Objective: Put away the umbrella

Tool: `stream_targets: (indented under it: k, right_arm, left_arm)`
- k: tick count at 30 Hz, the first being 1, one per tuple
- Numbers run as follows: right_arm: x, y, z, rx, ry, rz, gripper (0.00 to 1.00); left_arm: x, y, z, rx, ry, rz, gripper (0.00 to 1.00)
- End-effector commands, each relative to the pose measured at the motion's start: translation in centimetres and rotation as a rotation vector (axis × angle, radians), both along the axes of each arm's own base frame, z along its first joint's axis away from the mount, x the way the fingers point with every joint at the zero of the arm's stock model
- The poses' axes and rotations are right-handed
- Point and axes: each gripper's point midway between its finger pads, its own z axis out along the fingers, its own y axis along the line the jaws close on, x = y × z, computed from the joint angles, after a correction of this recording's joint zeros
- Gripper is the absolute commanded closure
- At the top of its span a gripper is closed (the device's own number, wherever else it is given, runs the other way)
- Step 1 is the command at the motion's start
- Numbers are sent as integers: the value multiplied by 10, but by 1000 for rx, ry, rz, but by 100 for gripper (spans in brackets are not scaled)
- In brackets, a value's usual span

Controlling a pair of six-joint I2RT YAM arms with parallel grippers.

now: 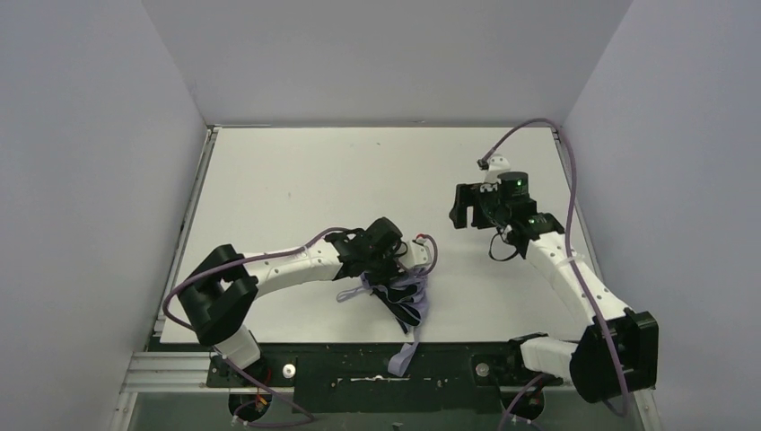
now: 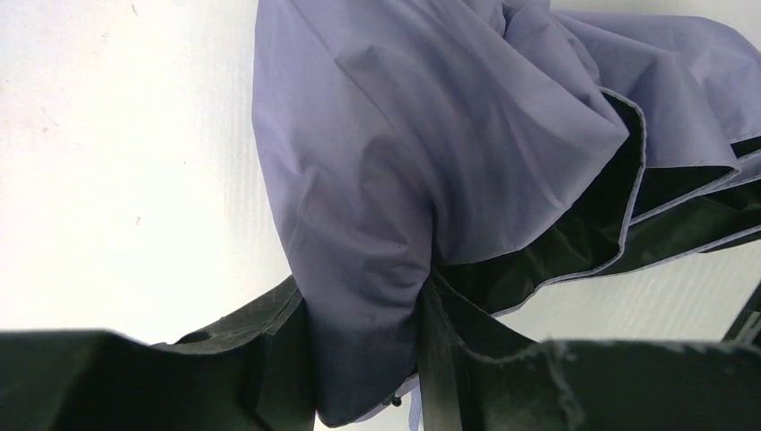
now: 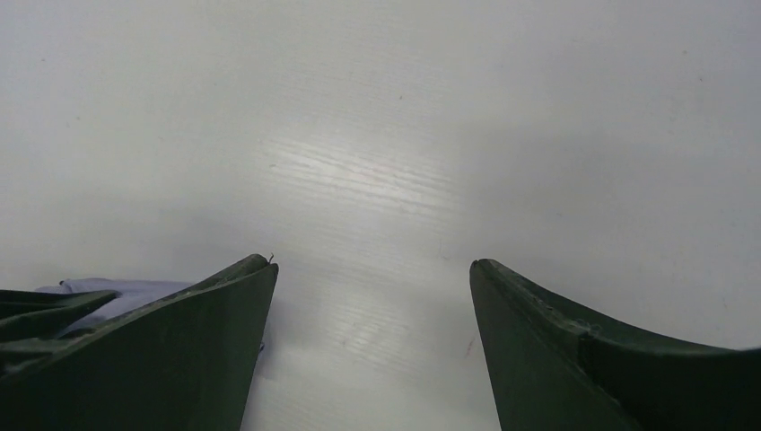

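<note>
The umbrella (image 1: 408,301) lies collapsed near the table's front edge, pale lavender fabric with black lining showing, and one end hangs over the front edge. My left gripper (image 1: 388,268) is down on its upper part. In the left wrist view, a fold of lavender fabric (image 2: 377,269) is pinched between my two black fingers (image 2: 269,359). My right gripper (image 1: 462,208) is open and empty, apart from the umbrella at the right back of the table. A corner of the umbrella (image 3: 117,292) shows at the left edge of the right wrist view. The handle and shaft are hidden.
The white table (image 1: 296,180) is walled by pale panels left, back and right. A black mounting rail (image 1: 359,368) runs along the front edge below the umbrella's hanging end. Purple cables trail from both arms.
</note>
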Motion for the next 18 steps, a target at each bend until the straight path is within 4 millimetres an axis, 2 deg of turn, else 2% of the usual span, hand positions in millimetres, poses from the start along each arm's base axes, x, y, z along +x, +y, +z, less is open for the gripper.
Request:
stream_targets:
  k: [1,3,6,13,18]
  right_arm:
    - [22,36,35,170,-38,245,18]
    - [24,44,33,178,8,305,18]
    - [14,67,30,235,79,442,18]
    - [-20,104,-3,170,244,644,15]
    - [-41,121,-20,161,312,776,16]
  left_arm:
    - [19,-3,20,-2,-176,-37,100]
    - [15,-8,22,-8,-179,-56,100]
    - [8,-12,20,-16,-173,-84,100]
    - [-1,-10,10,6,-189,-103,100]
    - [-5,-6,6,23,-202,-112,100]
